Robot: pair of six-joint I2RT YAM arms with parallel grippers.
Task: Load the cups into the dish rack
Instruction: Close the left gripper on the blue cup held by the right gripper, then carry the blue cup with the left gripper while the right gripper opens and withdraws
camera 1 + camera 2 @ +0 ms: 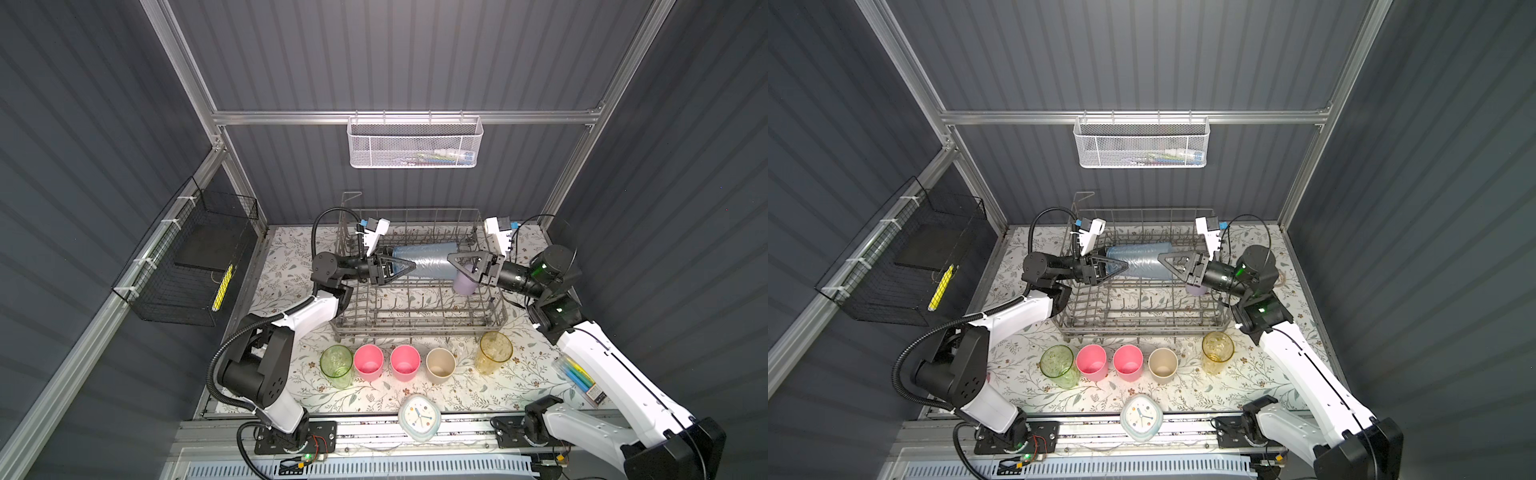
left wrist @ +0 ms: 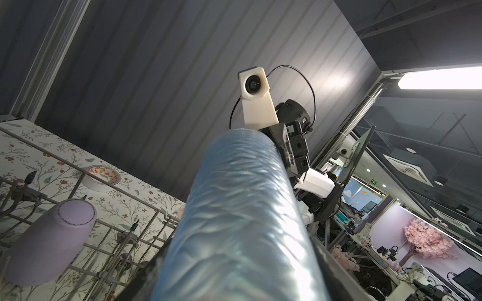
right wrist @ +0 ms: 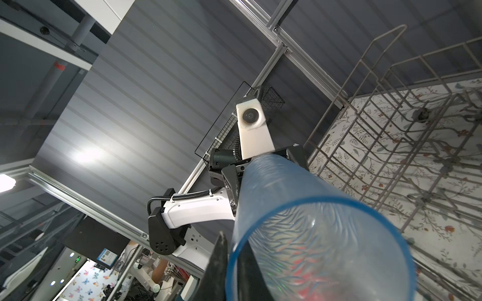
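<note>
Held horizontal in mid-air over the grey wire dish rack [image 1: 415, 329]: translucent blue ribbed tumbler [image 1: 428, 261], spanned between both grippers. The left gripper [image 1: 405, 268] is clamped round the base end. The left wrist view shows the blue tumbler [image 2: 240, 208] running out from between its fingers. The right gripper [image 1: 457, 262] is at the open rim. The right wrist view shows one finger [image 3: 220, 263] outside the wall and one inside, but I can't tell whether it is pinching or let go.

The opaque lavender cup [image 1: 465, 282] sits mouth-down and tilted inside the rack at its right side, just under the right gripper.

Five more stand upright in a row on the floral bench [image 1: 536, 374] in front of the rack. Left to right:
- translucent green cup [image 1: 336, 365]
- pink cup [image 1: 368, 362]
- second pink cup [image 1: 405, 362]
- beige cup [image 1: 441, 365]
- translucent yellow cup [image 1: 494, 352], set apart from the beige cup and near the rack's front right corner
</note>
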